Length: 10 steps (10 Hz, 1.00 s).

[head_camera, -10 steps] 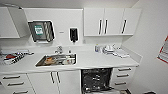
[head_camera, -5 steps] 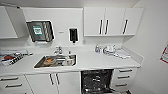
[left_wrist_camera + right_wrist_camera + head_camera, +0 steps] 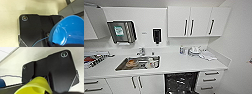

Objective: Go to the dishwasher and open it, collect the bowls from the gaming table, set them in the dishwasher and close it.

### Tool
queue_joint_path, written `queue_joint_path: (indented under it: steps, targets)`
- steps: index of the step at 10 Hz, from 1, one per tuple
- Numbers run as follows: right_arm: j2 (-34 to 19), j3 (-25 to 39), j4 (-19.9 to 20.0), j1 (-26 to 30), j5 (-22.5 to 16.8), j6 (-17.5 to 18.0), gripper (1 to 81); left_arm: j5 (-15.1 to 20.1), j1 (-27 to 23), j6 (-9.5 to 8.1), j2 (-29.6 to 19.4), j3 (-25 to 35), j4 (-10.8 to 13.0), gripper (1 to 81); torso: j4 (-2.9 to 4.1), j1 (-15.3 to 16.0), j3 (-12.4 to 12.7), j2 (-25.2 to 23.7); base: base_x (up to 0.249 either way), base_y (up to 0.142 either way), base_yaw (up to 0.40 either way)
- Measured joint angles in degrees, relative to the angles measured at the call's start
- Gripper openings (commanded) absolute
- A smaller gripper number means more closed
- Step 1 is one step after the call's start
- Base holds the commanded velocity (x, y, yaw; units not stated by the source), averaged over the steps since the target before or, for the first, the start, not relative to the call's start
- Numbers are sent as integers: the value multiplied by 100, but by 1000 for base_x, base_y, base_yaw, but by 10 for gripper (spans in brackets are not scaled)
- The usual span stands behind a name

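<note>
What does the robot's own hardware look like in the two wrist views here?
Both views show the robot's base below, a wide glossy black plate with rounded corners and round silver fittings at the corners. A thin blue cable crosses the plate in the left wrist view; a thin dark cable arcs beside the plate in the right wrist view.

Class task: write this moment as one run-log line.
dishwasher: open, dark inside | blue bowl: close at left wrist | yellow-green cup: close at right wrist | sink: holds dishes
</note>
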Motion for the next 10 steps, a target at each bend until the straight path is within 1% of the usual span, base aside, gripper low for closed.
queue_joint_path:
  steps: [2, 4, 6, 7, 9, 10]
  targets:
    - [-2, -2, 0, 77, 41, 0, 10, -11, -66, 0, 0, 0, 0, 10, 0, 9, -2, 6, 0, 0, 0]
    - [-2, -2, -4, 0, 34, 0, 10, -33, 2, 0, -1, 0, 0, 10, 0, 5, -2, 6, 0, 0, 0]
    - [-5, -2, -9, -15, 37, 0, 10, -173, 28, -2, -37, 0, 0, 10, 0, -2, -68, 4, 0, 0, 0]
    - [-5, -2, -9, 18, 48, 0, 10, -276, -17, -5, -56, 0, 0, 10, 0, -5, -201, 4, 0, 0, 0]
    - [-10, -2, -9, 20, 50, 0, 10, -651, -38, -10, -113, 39, 2, 10, 0, -5, -568, 4, 0, 0, 0]
    - [-49, 0, -9, 49, 69, 4, 10, -697, -79, -11, -185, 80, 2, 10, 0, -2, -756, 4, 0, 0, 0]
